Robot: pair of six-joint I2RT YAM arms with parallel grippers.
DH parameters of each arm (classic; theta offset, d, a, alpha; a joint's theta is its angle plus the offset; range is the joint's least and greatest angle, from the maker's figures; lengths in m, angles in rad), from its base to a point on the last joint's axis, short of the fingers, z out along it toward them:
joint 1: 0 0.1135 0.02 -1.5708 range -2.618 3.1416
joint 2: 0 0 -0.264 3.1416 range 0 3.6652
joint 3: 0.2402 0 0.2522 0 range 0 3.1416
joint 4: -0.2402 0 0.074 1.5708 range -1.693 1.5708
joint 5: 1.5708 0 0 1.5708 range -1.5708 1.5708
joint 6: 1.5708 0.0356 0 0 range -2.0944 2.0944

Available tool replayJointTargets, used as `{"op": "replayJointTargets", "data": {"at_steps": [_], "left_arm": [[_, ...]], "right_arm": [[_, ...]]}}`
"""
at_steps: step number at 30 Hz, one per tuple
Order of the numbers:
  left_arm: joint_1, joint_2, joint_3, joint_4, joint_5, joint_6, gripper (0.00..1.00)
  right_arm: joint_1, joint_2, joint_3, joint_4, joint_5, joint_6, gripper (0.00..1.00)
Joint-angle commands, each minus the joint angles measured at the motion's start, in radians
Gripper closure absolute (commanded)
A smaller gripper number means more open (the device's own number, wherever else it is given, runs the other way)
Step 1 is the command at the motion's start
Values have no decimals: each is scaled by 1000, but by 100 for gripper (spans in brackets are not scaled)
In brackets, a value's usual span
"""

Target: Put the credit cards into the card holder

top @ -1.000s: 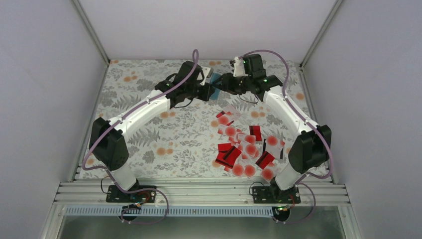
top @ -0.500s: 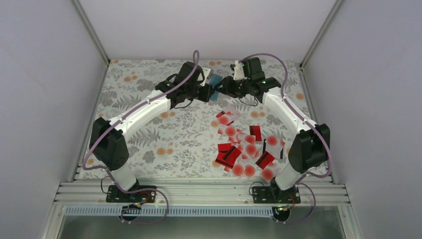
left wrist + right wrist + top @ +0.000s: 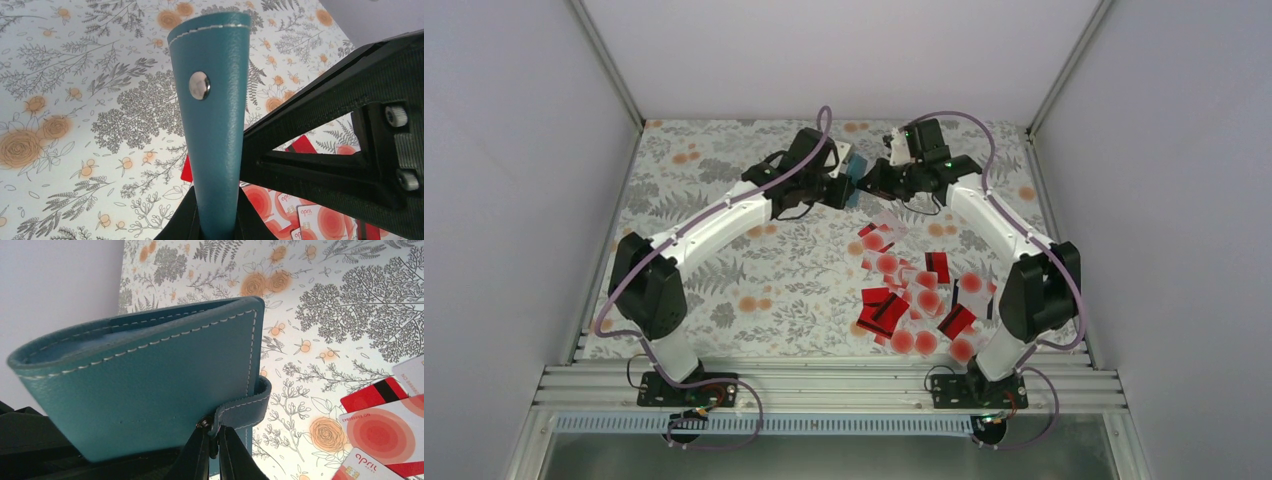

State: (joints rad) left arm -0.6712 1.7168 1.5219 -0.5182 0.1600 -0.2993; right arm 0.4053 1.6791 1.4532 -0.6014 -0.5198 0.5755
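Two claws held the card holder (image 3: pixel 215 125): your left claw (image 3: pixel 216 222) gripped its edge, your right claw (image 3: pixel 214 452) pinched its strap (image 3: pixel 245 402), credit cards (image 3: pixel 914 300) well apart.

The desk (image 3: pixel 794 290) is covered from side to side with a pale cloth (image 3: pixel 674 180) printed with grey ferns, leafy sprays and scattered orange blossoms. On its right half, nearer the front edge than the back, the cards (image 3: pixel 884 312) lie in a loose heap, many overlapping. Some are solid red with a black stripe and others pale with a big red dot, and a few pale ones trail from the heap toward the middle of the desk.
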Motion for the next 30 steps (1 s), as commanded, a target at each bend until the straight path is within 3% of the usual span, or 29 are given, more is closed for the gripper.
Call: {"op": "replayJointTargets", "data": {"at_steps": [1,15,27,30], "left_arm": [[-34,-36,54,114,48,25,98],[-30,-84,-25,106,-14,-19,98],[-5,-132,-74,78,-36,-17,98],[2,-140,-75,75,-24,-13,98]], "right_arm": [[3,57,-13,-106,99,-5,96],[-5,12,-72,-127,151,-55,96],[-57,-101,-255,-122,238,-112,96],[-88,-109,-283,-122,234,-134,80]]}}
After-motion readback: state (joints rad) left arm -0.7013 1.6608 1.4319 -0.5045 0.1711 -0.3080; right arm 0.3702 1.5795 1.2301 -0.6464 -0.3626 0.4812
